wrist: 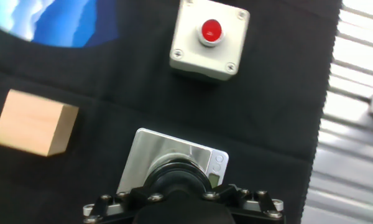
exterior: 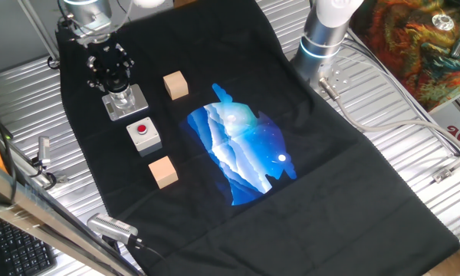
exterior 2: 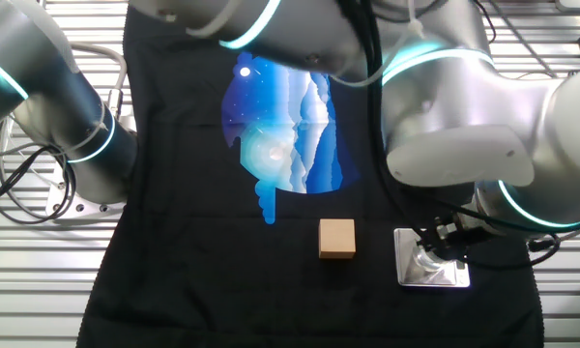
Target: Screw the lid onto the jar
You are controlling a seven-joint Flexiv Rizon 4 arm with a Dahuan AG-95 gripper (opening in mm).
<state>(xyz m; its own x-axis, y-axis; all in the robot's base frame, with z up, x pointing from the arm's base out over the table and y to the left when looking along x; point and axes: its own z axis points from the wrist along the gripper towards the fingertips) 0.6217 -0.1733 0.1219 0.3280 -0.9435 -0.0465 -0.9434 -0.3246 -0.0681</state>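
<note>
Right under the lens sits the tool (wrist: 183, 199), down over the jar (exterior: 122, 97) on a small digital scale (wrist: 143, 155); the lid is hidden and its grip can't be judged. Just beyond: button box (wrist: 209, 39), cube (wrist: 34, 122), black cloth (exterior: 330, 184).

Two wooden cubes (exterior: 175, 85) (exterior: 162, 171), red-button box (exterior: 144, 136), blue-printed black cloth (exterior: 330, 169) on ribbed table (exterior: 414, 130).

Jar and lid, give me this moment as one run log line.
stage: screwing | gripper: down over jar | lid: on jar top | fingers: state unclear | scale: flat on cloth
</note>
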